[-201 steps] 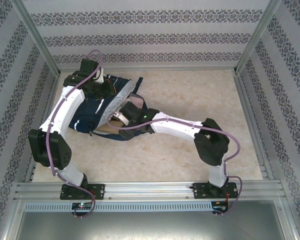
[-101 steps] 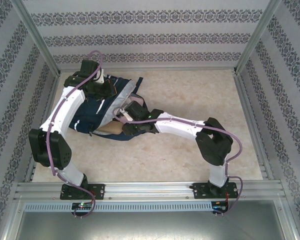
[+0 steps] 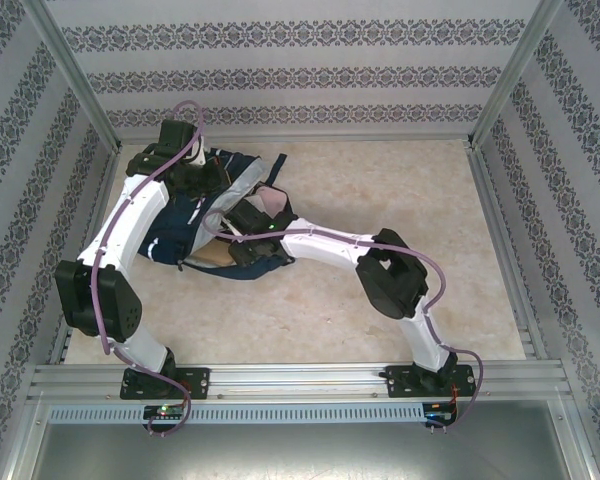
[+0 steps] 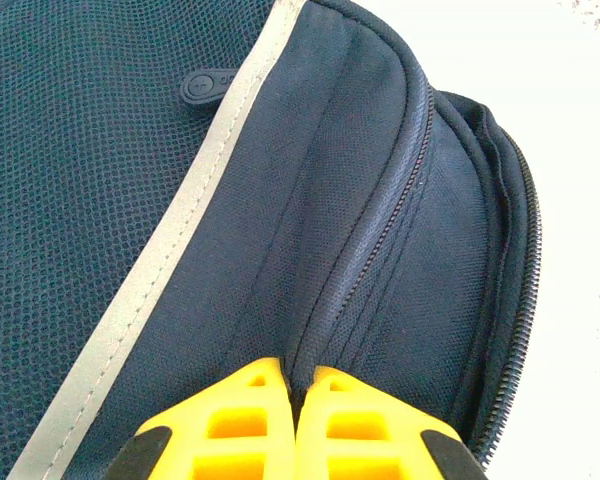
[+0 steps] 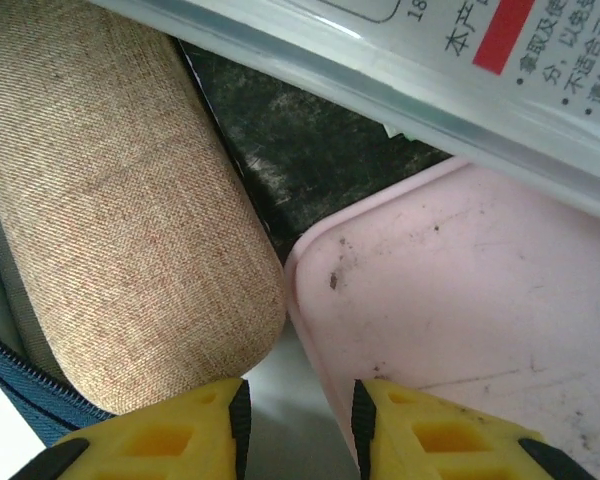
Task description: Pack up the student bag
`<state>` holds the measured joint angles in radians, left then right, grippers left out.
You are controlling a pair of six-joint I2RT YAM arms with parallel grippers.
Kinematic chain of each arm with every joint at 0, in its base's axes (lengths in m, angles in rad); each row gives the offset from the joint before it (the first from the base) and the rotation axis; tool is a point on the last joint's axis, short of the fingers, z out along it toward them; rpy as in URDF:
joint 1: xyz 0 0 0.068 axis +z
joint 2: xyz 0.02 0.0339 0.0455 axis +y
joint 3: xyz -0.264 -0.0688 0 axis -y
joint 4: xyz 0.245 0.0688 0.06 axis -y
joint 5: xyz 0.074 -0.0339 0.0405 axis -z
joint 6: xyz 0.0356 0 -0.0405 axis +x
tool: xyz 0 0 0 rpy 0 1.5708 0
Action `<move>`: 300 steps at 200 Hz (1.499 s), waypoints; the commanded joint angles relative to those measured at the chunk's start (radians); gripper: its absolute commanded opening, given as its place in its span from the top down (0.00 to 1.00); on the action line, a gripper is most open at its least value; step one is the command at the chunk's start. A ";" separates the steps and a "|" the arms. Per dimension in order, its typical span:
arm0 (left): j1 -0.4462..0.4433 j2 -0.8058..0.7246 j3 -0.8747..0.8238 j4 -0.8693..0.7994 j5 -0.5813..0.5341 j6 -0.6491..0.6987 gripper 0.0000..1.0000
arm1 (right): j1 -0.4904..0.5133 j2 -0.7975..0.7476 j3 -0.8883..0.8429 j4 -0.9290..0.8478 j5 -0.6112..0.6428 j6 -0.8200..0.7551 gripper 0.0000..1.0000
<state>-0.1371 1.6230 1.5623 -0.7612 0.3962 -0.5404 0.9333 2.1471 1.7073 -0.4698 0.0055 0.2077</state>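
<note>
One student bag lies at the table's far-left corner, its mouth facing right. The left gripper is clamped on its zipper edge. The right gripper, fingers parted and empty, sits inside, over a beige fabric case and a pink box.

Both the left arm and right arm wear white shells, black joints, purple cables, and yellow tool fingers.
</note>
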 commanded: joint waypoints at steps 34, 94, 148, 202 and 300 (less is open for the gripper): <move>-0.048 -0.054 -0.049 0.056 0.087 -0.070 1.00 | -0.031 -0.083 -0.113 0.027 0.119 0.034 0.59; -0.139 0.021 -0.050 0.132 0.058 -0.125 1.00 | -0.057 -0.362 -0.364 0.097 0.144 0.149 0.52; -0.288 0.169 0.058 0.166 0.031 -0.151 0.99 | -0.133 -0.584 -0.572 0.152 0.146 0.270 0.49; -0.369 0.311 0.242 0.112 0.002 -0.146 0.82 | -0.150 -0.722 -0.694 0.152 0.161 0.319 0.49; -0.219 -0.113 -0.157 -0.013 -0.187 -0.117 0.42 | -0.044 -0.701 -0.715 0.172 0.152 0.402 0.47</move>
<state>-0.4259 1.6543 1.5509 -0.7231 0.2714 -0.6411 0.8513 1.4109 0.9749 -0.3176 0.1562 0.5747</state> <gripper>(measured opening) 0.587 0.530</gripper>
